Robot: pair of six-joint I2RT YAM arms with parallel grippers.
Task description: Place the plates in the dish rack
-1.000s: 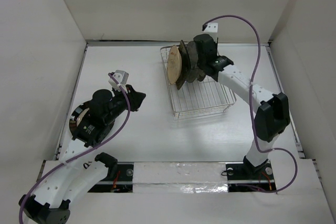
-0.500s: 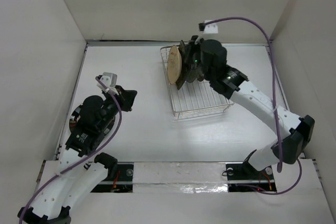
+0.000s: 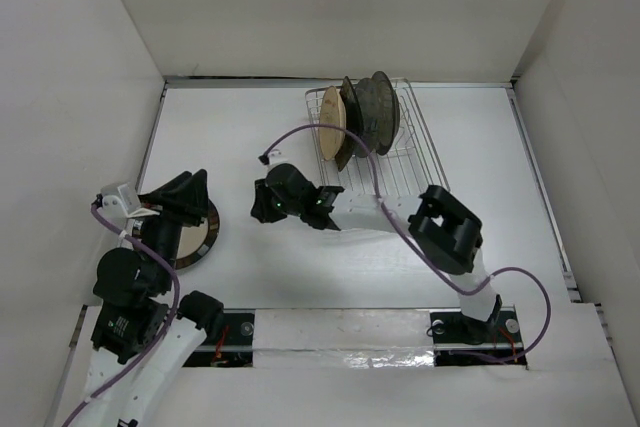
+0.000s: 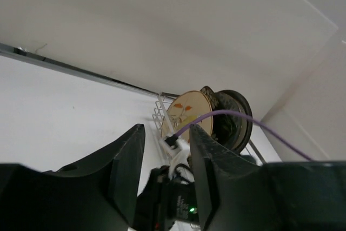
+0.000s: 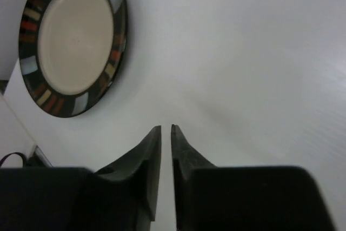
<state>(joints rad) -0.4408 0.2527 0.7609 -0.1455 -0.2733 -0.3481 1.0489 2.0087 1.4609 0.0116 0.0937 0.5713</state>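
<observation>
The dish rack stands at the back right with four plates upright in it: a tan one and three dark ones. The left wrist view shows the same rack and tan plate. A dark-rimmed plate with a cream centre lies flat at the near left, seen whole in the right wrist view. My left gripper hovers over its far edge, open and empty. My right gripper reaches left over the mid table, its fingers a thin slit apart with nothing between them.
White walls close in the table on three sides. The right arm stretches across the table in front of the rack, its purple cable looping over the rack's near-left corner. A metal strip runs along the near edge.
My right arm left the rack and swung left and low over the table, leaving a dark plate standing in the rack. My left arm pulled back toward the near left, uncovering the flat plate.
</observation>
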